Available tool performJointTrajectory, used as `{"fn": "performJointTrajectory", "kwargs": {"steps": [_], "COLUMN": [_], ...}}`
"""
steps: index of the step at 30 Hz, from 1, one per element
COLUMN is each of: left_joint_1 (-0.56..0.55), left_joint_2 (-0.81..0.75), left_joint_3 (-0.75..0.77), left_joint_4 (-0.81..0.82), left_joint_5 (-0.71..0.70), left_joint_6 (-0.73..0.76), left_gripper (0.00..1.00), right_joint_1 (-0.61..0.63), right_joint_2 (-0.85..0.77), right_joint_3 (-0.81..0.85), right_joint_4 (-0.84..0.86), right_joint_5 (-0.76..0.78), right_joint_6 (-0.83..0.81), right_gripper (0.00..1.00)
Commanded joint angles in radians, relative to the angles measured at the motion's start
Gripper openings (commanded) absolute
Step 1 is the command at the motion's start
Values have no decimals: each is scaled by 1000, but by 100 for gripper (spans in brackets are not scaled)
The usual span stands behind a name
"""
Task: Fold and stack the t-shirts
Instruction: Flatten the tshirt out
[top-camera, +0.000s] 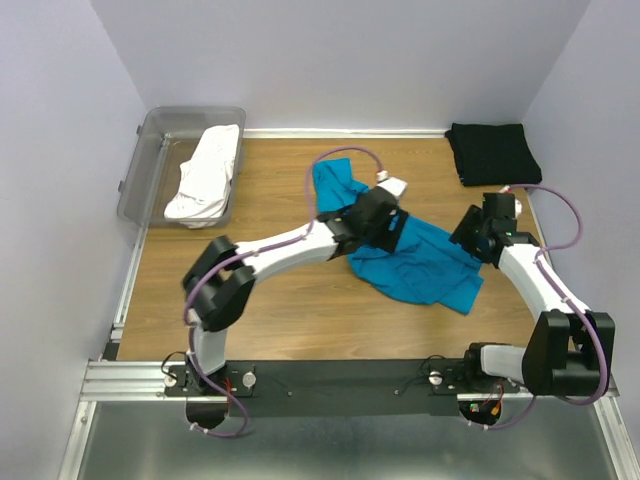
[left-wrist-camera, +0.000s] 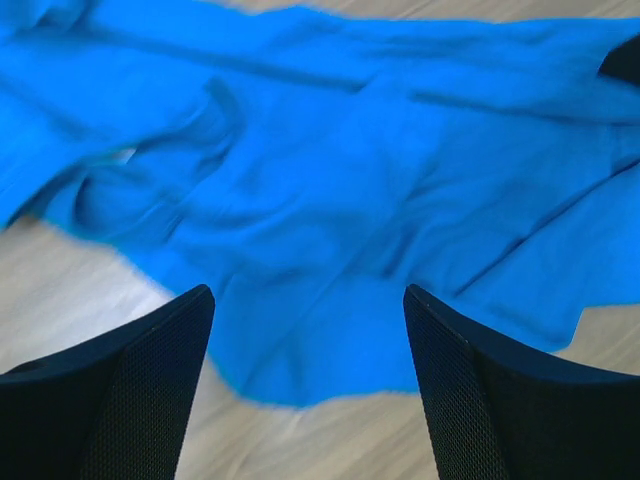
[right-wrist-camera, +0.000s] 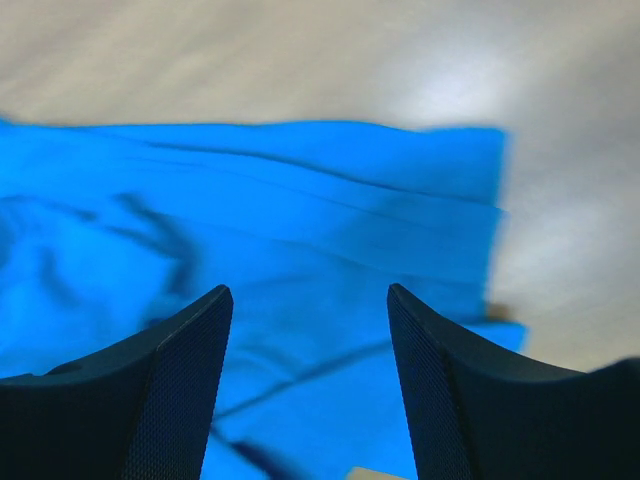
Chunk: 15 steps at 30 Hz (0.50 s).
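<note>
The teal-blue t-shirt (top-camera: 415, 262) lies crumpled in the middle of the wooden table (top-camera: 260, 320). My left gripper (top-camera: 383, 222) is open just above it; in the left wrist view (left-wrist-camera: 310, 300) the shirt (left-wrist-camera: 330, 180) fills the frame, with its edge and bare wood between the jaws. My right gripper (top-camera: 478, 240) is open over the shirt's right edge; the right wrist view (right-wrist-camera: 308, 300) shows the blue cloth (right-wrist-camera: 280, 210) under the jaws. The black t-shirt (top-camera: 492, 153) lies folded at the back right. The white t-shirt (top-camera: 208, 175) lies in the tub.
A clear grey plastic tub (top-camera: 150, 165) stands at the back left corner. Pale walls close in the table at the back and sides. A metal rail (top-camera: 130, 378) runs along the near edge by the arm bases.
</note>
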Motion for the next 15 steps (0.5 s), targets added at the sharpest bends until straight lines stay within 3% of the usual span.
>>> {"fn": "performJointTrajectory", "kwargs": {"steps": [1, 8, 15], "left_joint_1": [-67, -86, -86], "left_joint_2": [164, 365, 458], "left_joint_3": [205, 473, 524], "left_joint_4": [-97, -157, -139], "left_joint_5": [-96, -43, 33], "left_joint_6": [128, 203, 202], "left_gripper": [84, 79, 79], "right_joint_1": [-94, -104, -104], "right_joint_2": [-31, -44, -59], "right_joint_3": [-61, -114, -126], "right_joint_4": [-36, -36, -36], "right_joint_5": [-73, -108, -116], "right_joint_6": [32, 103, 96], "right_gripper": [71, 71, 72]}}
